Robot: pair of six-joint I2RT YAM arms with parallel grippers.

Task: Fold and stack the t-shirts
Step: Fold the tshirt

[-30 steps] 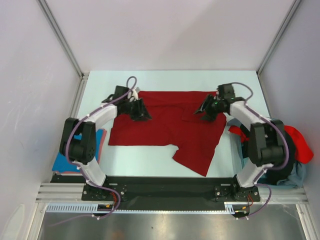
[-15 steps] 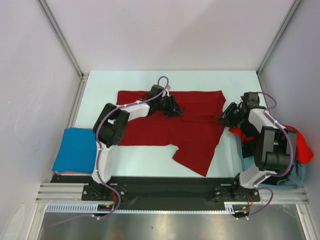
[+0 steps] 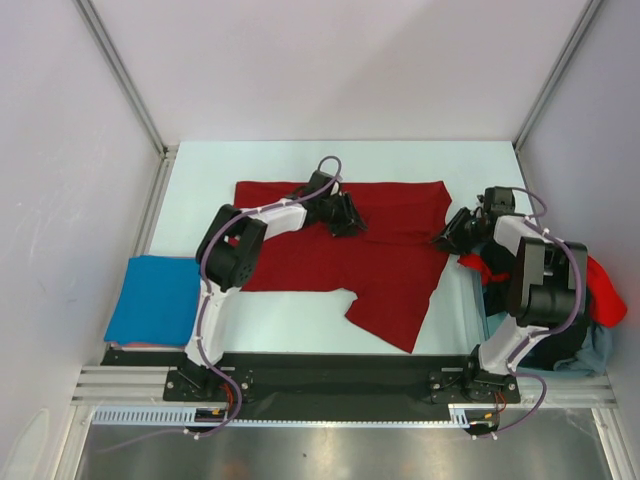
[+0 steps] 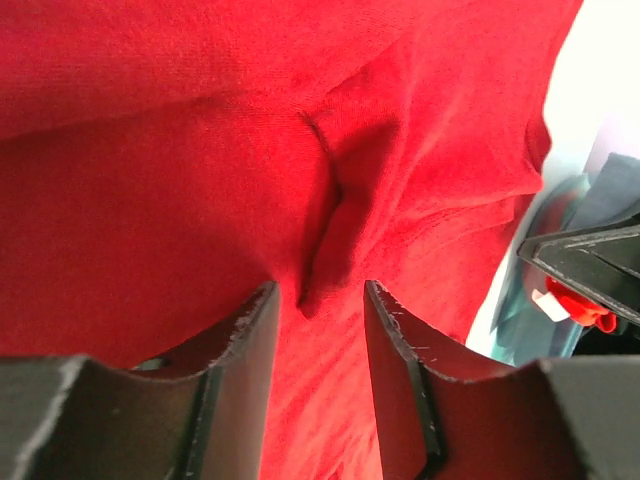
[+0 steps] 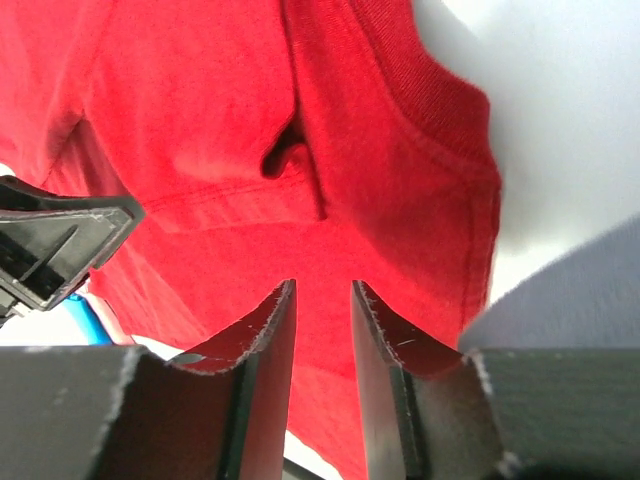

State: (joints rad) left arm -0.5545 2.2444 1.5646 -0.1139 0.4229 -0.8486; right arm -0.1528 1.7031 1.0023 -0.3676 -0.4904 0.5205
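Observation:
A dark red t-shirt [image 3: 330, 255] lies spread on the table, with one part hanging toward the front edge. My left gripper [image 3: 349, 221] rests low over its upper middle. In the left wrist view this gripper [image 4: 318, 300] is open, red cloth with a small crease [image 4: 330, 215] showing in the gap. My right gripper [image 3: 447, 236] hangs at the shirt's right edge. In the right wrist view it [image 5: 322, 292] stands narrowly open over a hem [image 5: 470, 200], gripping nothing. A folded bright blue t-shirt [image 3: 152, 298] lies at the left.
A heap of t-shirts, bright red [image 3: 603, 285], black and pale grey-blue [image 3: 590, 352], sits off the table's right side behind the right arm. Metal frame posts [image 3: 120, 75] and pale walls close in the table. The black base rail [image 3: 330, 375] runs along the front.
My left gripper has slid right across the red shirt to its upper middle. My right gripper has moved right to the shirt's edge and its jaws have narrowed. The shirt's upper left now lies flatter.

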